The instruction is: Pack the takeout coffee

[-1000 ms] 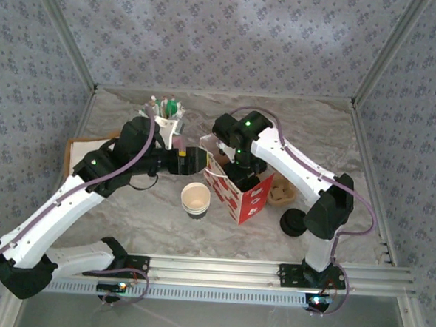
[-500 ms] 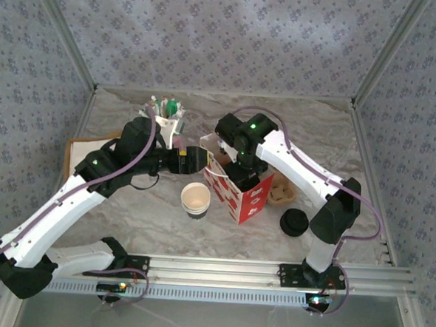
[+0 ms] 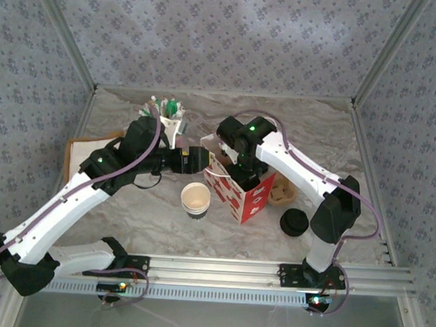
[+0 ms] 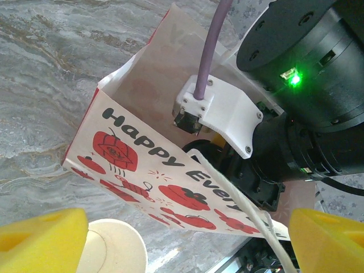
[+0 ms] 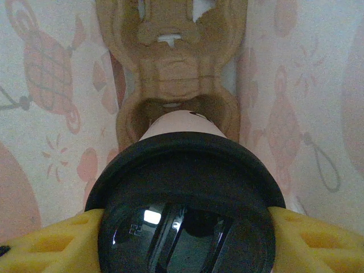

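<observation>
Coffee: one cup, its round black lid clasped between the two yellow right fingers, one pad on each side. It sits inside the bag. Its white side shows just below the lid, at a well of the one brown pulp carrier on the bag's floor. Whether it is fully seated there, I cannot tell.

The two yellow left fingers stand wide apart and released, grasping nothing, just beside the bag's rim. One white string handle runs between them.

There is one bag, red and white, printed with red lanterns. The left wrist view reads "Happy Eve" before the string handle crosses the print.

On the tabletop sit one stack of lidless white cups just left of the bag and one loose black lid to its right.
</observation>
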